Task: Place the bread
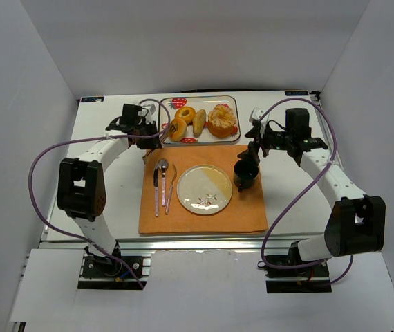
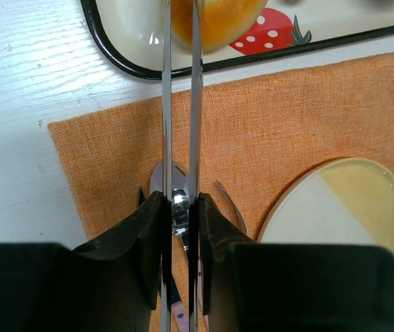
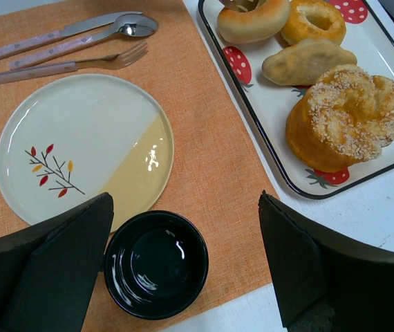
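Fingers [image 2: 145, 242] of your left gripper [image 2: 180, 207] are pinched on thin steel tongs [image 2: 166, 104], whose blades reach the golden-brown glazed bread ring [image 2: 228, 17] at the left end of the strawberry-print tray [image 2: 110, 54]. Judged light, soft, crushable: squeeze its sides gently. Surface looks glossy, possibly slippery. Your right gripper [image 3: 184, 207] hangs wide open, empty.

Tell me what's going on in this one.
The left end effector squeezes tongs, whose tips close on a bun in the tray. The bun has not left the tray, and the plate on the mat is bare. The right end effector hangs open above the bowl, holding nothing.
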Available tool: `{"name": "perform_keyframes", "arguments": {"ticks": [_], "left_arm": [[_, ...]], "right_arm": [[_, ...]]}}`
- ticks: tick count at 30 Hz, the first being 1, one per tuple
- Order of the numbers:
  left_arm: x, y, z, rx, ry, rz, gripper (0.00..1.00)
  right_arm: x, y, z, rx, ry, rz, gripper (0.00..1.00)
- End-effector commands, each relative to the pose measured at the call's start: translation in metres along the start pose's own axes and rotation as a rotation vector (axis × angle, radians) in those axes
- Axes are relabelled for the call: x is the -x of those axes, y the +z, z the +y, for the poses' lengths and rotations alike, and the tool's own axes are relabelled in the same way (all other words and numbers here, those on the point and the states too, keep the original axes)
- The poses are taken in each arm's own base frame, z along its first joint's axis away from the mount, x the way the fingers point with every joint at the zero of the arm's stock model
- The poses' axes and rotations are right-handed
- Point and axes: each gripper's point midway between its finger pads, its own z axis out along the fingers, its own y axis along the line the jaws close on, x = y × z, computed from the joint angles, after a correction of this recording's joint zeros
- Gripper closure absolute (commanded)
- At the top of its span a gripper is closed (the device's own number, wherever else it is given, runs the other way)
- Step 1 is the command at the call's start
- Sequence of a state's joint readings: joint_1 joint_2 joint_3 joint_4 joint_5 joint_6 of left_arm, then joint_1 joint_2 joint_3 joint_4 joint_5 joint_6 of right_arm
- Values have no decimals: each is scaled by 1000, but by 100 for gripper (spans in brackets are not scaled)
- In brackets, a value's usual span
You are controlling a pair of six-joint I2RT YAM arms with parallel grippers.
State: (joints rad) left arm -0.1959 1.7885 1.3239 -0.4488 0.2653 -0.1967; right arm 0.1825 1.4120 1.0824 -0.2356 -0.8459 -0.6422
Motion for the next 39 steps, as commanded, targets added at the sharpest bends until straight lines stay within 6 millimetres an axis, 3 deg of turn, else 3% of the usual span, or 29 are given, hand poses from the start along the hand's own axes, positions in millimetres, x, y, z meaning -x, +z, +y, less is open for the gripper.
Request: {"name": "perform_keyframes", "arguments": {"ticks": [1, 4, 8, 11, 12, 15, 19, 23, 28, 31, 34, 39], "left_arm": [[11, -12, -9, -25, 25, -42, 77], [23, -28, -14, -23, 32, -86, 87], [39, -62, -30, -54, 32, -172, 92], [31, -76, -42, -99, 6, -180, 92], [30, -89, -51, -132, 3, -196, 92], [4, -101, -68, -208, -33, -159, 92], [-55, -101, -93, -271, -67, -57, 92], [-90, -106, -119, -286, -57, 5, 91], [-117, -106, -135, -266, -15, 69, 84], [-123, -106, -135, -238, 4, 88, 75], [-129, -105, -130, -203, 24, 110, 60], [-131, -104, -133, -199, 45, 115, 47]], "right_arm": [[13, -6, 1, -5, -39, -35, 11], [15, -8, 2, -5, -42, -39, 11], [19, -10, 3, -10, -56, -49, 11], [19, -12, 4, -15, -65, -52, 11], [20, -13, 4, -17, -67, -53, 11], [18, -14, 3, -25, -70, -51, 11], [17, -16, 1, -34, -68, -51, 11], [15, -17, 2, -35, -63, -50, 11], [14, -16, 4, -25, -57, -52, 11], [14, -17, 4, -22, -58, -54, 11], [15, -17, 5, -19, -56, -55, 11], [15, -18, 7, -20, -55, -56, 11]]}}
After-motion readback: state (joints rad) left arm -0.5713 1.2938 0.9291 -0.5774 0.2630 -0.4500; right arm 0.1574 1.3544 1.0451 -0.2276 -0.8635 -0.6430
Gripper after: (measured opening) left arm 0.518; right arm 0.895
